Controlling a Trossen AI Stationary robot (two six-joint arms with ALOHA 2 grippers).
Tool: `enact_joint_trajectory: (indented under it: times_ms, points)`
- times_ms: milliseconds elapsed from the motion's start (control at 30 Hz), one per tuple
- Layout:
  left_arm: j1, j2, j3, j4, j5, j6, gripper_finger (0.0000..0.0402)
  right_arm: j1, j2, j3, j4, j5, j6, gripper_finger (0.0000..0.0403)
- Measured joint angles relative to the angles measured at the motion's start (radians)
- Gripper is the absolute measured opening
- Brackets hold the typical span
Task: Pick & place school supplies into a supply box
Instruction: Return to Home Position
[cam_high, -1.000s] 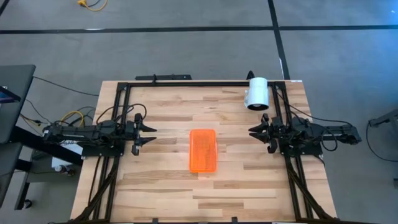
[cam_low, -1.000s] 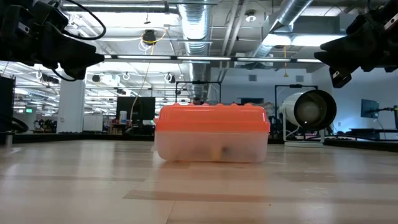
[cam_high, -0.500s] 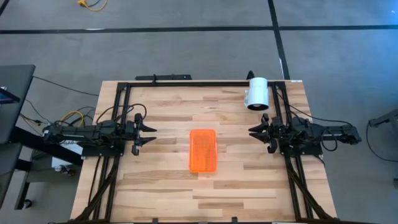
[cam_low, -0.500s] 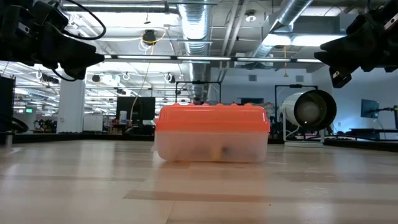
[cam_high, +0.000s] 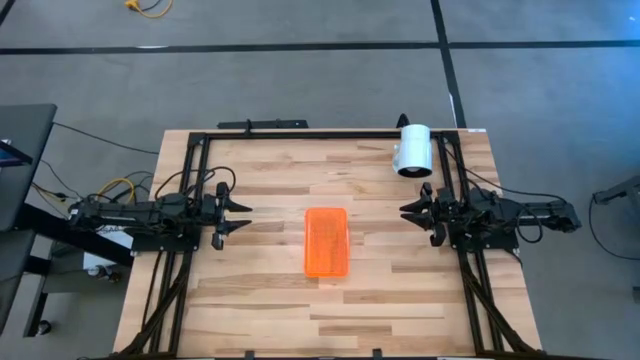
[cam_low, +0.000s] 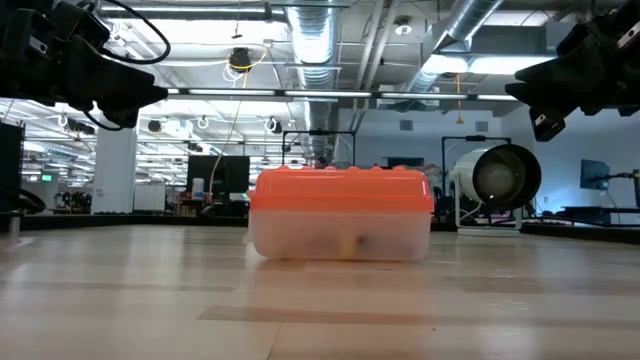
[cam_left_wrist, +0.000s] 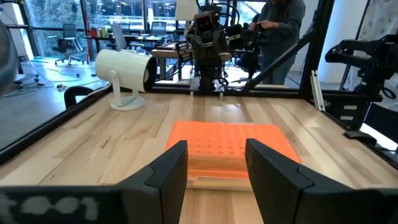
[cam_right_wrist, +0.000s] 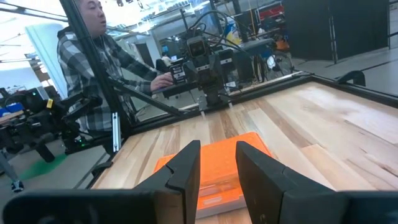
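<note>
Wood-plank counter (cam_high: 250, 170) is ringed by a black rail (cam_high: 300, 134), with grey floor (cam_high: 300, 80) around it. Supply box (cam_high: 326, 242) is set flat at about the middle of the counter, between the two arms, its long sides parallel to the left and right edges. Orange lid (cam_low: 340, 190) is seated down on the clear body. Contents are made out only as blurred shapes through the wall in the low view.

Left hand (cam_high: 245, 217) is held above the counter by the left edge, well apart from the box, fingers parted, nothing gripped. Right hand (cam_high: 408, 213) is held by the right edge, also well apart from the box, fingers parted a little, nothing gripped. Both hands are pointed at the box.

White cylinder (cam_high: 412, 150) is placed near the counter's corner at the top right of the high view, just beside the right arm. Person in a plaid shirt (cam_right_wrist: 93, 56) is seen beyond the counter in the right wrist view.
</note>
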Motion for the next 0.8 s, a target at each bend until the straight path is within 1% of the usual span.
enact_joint_trajectory:
  times_ms: [800]
  points:
    - [0.000, 0.000, 0.000, 0.000, 0.000, -0.002, 0.0153, 0.000, 0.000, 0.000, 0.000, 0.000, 0.000, 0.0098]
